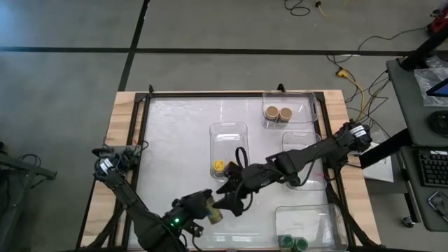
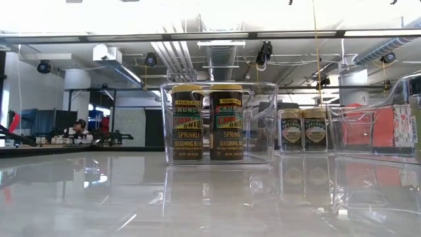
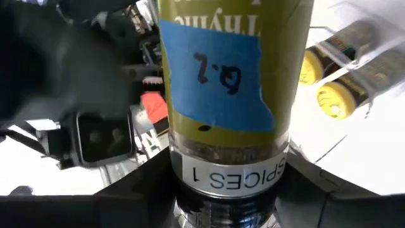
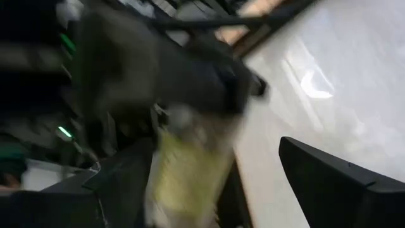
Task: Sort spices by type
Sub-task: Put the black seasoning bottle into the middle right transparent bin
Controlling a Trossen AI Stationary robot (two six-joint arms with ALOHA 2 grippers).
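Cylindrical glass jar (image 3: 224, 95) clamped in left pincer (image 3: 221, 196).

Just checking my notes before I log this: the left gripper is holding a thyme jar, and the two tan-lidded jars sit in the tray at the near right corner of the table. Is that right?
Not quite. The left gripper does hold the thyme jar, but the two tan-lidded jars sit in the tray at the far right. The near right tray holds two green-lidded jars. The high view shows this.
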